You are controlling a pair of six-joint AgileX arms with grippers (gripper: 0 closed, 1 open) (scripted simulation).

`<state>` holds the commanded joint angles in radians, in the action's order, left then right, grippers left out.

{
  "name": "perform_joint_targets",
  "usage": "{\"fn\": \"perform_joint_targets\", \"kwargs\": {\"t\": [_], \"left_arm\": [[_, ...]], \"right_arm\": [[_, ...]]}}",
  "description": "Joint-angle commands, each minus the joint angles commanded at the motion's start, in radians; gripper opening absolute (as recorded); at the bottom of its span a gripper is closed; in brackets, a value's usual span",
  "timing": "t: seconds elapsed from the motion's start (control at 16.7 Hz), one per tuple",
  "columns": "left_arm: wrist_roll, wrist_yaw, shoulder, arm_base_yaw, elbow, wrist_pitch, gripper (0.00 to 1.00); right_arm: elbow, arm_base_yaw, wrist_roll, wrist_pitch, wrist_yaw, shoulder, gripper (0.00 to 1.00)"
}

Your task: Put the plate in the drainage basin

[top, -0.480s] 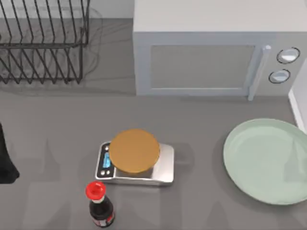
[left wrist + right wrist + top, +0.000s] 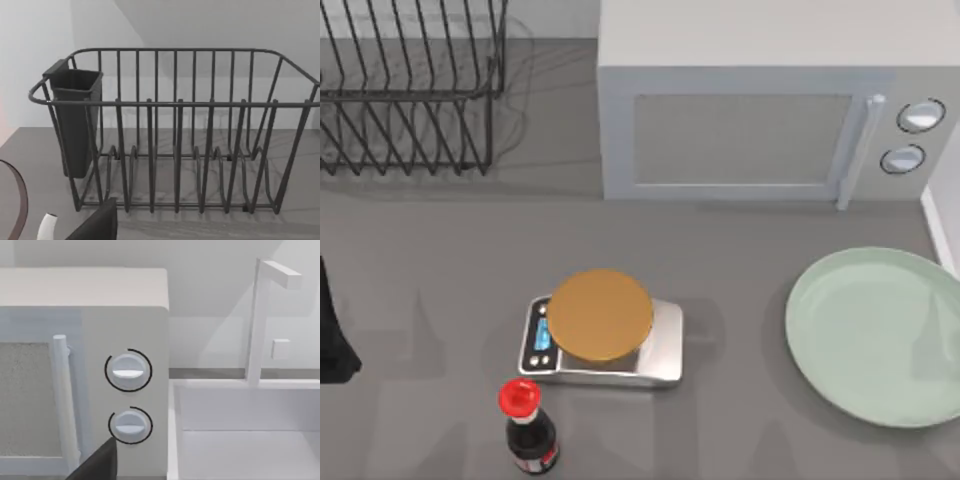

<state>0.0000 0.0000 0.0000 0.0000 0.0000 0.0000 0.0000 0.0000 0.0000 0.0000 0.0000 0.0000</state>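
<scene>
Plate (image 2: 873,335) flat on bench (image 2: 440,260), right side, beside drainage basin (image 2: 938,225) edge. Left arm (image 2: 332,335) parked at left; jaws' state indeterminable.

One plate (image 2: 875,335), one scale (image 2: 605,340), one bottle (image 2: 528,430).

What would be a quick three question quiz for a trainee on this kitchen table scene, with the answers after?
1. True or false: the plate already lies in the drainage basin.
2. What stands nearest the kitchen scale? A) microwave B) sauce bottle C) dish rack
3. Fill in: the basin sits beside the ___, on the table's right.

Key: 1 false, the plate rests on the table. 2 B. 3 microwave.
</scene>
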Motion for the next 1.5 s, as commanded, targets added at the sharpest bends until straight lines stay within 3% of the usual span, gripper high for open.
{"fn": "perform_joint_targets", "kwargs": {"t": [1.02,1.26,1.5], "left_arm": [[0.0,0.0,0.0,0.0,0.0,0.0,1.0],[0.0,0.0,0.0,0.0,0.0,0.0,1.0],[0.0,0.0,0.0,0.0,0.0,0.0,1.0]], "right_arm": [[0.01,0.004,0.004,-0.008,0.0,0.01,1.0],[0.148,0.057,0.059,-0.115,0.0,0.158,1.0],[0.396,0.151,0.155,-0.306,0.0,0.469,1.0]]}}
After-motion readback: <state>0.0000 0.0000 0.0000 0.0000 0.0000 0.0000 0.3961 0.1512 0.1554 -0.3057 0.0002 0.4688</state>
